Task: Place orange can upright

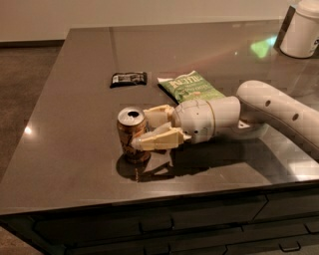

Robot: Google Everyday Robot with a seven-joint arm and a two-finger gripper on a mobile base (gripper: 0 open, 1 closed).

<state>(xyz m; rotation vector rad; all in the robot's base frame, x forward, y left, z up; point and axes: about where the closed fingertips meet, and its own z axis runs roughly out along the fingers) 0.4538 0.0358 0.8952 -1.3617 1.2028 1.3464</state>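
Can (pixel 129 133) upright on table (pixel 70 104) near its front edge, gripper opening beside it. Placement looks nearly done; the next move calls for a level retreat without tipping.

Smooth white tubular arm (pixel 279 107) with small dark holes; cream 2-finger hand (pixel 140 129) over the table (pixel 75 99).

Single camera, high, angled down across the tabletop (pixel 75 149).
It looks obliquely from the near edge toward the far wall (pixel 149 15), fairly close; the gripper (pixel 141 129) sits mid-frame beside the orange can (pixel 127 125), with the arm (pixel 279 107) entering from the right.
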